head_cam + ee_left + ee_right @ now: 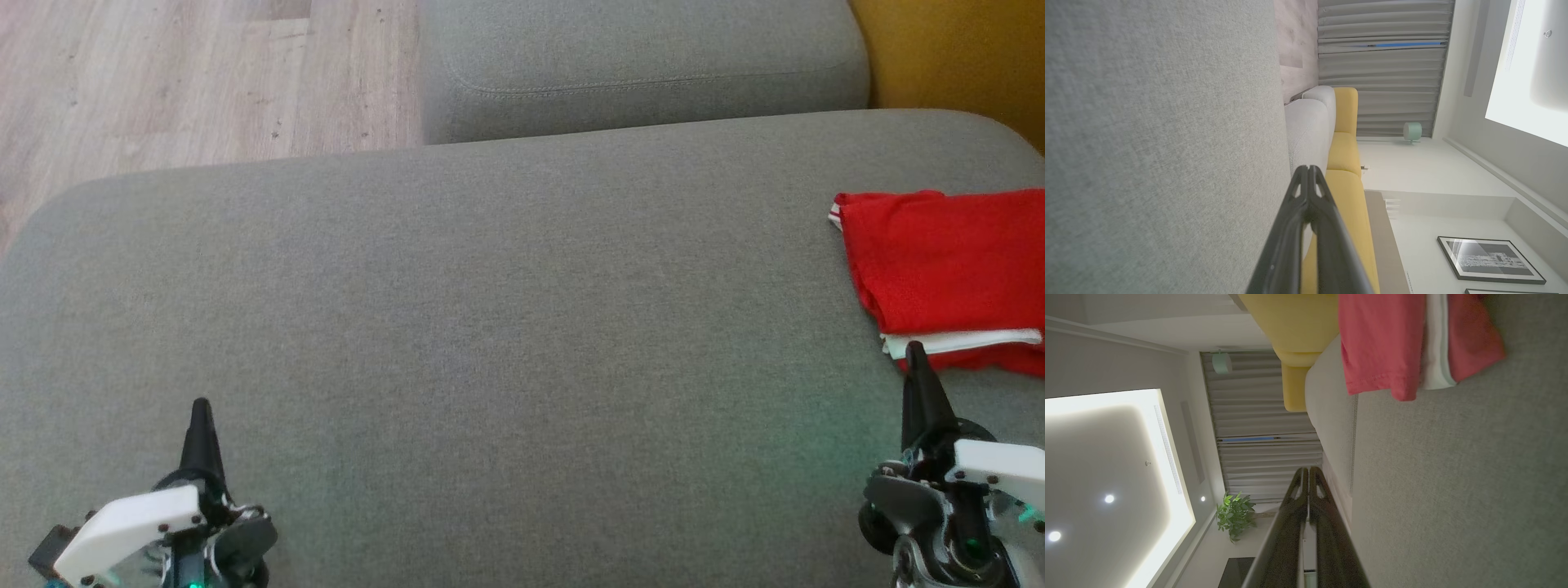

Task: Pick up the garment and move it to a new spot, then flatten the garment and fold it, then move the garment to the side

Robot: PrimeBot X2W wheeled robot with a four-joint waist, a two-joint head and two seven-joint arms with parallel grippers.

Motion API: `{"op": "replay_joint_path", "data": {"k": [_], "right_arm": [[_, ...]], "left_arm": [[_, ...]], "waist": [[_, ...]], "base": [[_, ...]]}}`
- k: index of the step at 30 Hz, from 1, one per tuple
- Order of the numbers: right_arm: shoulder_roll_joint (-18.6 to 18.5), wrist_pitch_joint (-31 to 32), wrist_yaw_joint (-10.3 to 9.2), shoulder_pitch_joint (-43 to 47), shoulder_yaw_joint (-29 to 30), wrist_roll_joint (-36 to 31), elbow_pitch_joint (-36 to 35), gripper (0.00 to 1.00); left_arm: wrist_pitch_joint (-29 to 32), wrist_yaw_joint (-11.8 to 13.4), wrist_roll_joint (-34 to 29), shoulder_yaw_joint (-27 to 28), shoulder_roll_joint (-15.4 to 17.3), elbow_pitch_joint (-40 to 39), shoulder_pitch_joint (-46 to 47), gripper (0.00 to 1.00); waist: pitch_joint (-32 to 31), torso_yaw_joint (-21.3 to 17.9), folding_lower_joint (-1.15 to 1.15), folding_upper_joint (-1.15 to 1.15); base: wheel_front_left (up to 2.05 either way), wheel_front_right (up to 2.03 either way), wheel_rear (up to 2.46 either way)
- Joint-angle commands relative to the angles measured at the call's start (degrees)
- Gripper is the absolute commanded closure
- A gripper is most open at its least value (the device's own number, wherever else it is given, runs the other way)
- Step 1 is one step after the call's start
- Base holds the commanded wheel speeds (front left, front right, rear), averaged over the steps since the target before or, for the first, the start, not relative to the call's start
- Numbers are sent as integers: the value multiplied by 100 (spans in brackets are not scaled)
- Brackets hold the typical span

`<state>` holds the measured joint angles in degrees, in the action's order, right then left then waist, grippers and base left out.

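- Here, the folded red garment (939,261) lies just ahead of the right pincer (916,353) and a little to its outer side, on the grey sofa cushion (490,327). Its white trim faces the fingertip; whether the tip touches the near hem or stops just short cannot be told.
- Both pincers are pressed together and pinch nothing. The right pincer's fingers meet along their length in its wrist view, and the left pincer (201,408) shows the same in its own.
- The garment is a compact stack, a white band showing between red layers, set off to one side. That suggests the folding and the final shift are done, and the arms, low and well apart, look parked.
- Between the two pincers and ahead of both, the cushion is bare cloth, giving wide room for any sweep or re-lay.
- Ahead of the left pincer the cushion rounds off towards wooden floor (163,73). Further ahead, between the two pincers, a second grey cushion (637,65) butts up, and beyond the garment stands a yellow seat (963,49).
- The garment runs out of the head view past the right pincer's outer side, so how near it lies to the cushion's edge there cannot be told. A further push that way could, by this reading, slide it off.
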<state>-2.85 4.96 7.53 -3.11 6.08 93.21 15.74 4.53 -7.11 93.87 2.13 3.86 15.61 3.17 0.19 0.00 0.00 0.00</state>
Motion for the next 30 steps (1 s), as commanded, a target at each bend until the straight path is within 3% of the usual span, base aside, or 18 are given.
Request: {"op": "replay_joint_path", "data": {"k": [1,30], "right_arm": [[-105,40,-4,-294,-97,12,-180,100],[-74,75,-4,-298,-52,-25,-177,100]], "left_arm": [[37,-37,-7,242,44,-165,285,100],[84,-37,-56,301,2,-162,290,100]], "waist": [[-1,0,0,0],[-1,0,0,0]], "base": [[0,0,0],[0,0,0]]}}
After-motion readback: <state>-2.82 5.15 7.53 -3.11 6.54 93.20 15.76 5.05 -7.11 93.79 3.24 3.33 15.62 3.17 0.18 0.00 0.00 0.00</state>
